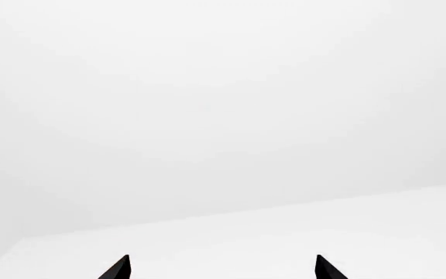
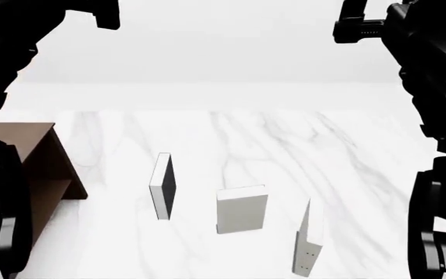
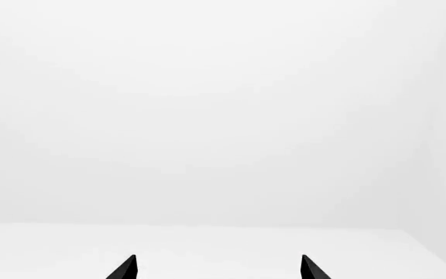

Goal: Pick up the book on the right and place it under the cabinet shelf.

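The book stands upright on the marble table at the front right, thin and plain white, with tiny dark dots on its narrow front edge. The dark brown cabinet shelf stands at the left edge, partly hidden by my left arm. My left gripper is open and empty; only its two black fingertips show against a blank white room. My right gripper is open and empty in the same way. Both arms are raised at the head view's top corners, far above the book. Neither wrist view shows the book or the cabinet.
A white book with a black face stands upright left of centre. A plain grey book with a lighter top edge stands in the middle, between it and the right book. The white marble table stretches back to a blank white wall.
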You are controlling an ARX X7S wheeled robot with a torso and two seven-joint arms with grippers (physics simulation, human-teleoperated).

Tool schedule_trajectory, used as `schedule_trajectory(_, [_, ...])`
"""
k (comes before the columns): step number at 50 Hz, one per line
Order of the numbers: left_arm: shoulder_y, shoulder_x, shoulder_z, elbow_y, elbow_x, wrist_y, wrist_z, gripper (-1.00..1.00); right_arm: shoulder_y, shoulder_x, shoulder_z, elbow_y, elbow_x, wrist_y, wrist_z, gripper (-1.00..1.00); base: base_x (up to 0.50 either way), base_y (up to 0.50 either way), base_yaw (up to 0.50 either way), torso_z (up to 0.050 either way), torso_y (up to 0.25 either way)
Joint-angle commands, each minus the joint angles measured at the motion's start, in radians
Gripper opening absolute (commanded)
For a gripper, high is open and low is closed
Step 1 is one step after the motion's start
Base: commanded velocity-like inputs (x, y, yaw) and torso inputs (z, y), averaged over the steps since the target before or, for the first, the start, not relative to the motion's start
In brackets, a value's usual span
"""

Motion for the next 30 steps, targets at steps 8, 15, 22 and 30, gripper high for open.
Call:
schedule_trajectory(8, [0.026,-0.011,-0.017,0.039,-0.014,-0.025,-0.007,1.00,-0.032,0.076,-0.079,-0.169,0.011,0.228,-0.021,1.00,0.00,0.00,0.00,0.000,0.000])
schedule_trajectory(15, [0.053,-0.013,-0.033,0.076,-0.027,-0.041,-0.009,1.00,-0.055,0.114,-0.056,-0.330,0.087,0.511,-0.036,1.00,0.00,0.00,0.00,0.000,0.000])
schedule_trajectory(22, [0.075,-0.013,-0.042,0.093,-0.036,-0.041,-0.010,1.00,-0.077,0.203,-0.059,-0.393,0.406,0.674,0.124,1.00,0.00,0.00,0.00,0.000,0.000])
schedule_trajectory(30, [0.086,-0.018,-0.050,0.101,-0.040,-0.043,-0.013,1.00,-0.107,0.327,-0.090,-0.345,0.947,0.671,0.490,1.00,0.00,0.00,0.00,0.000,0.000])
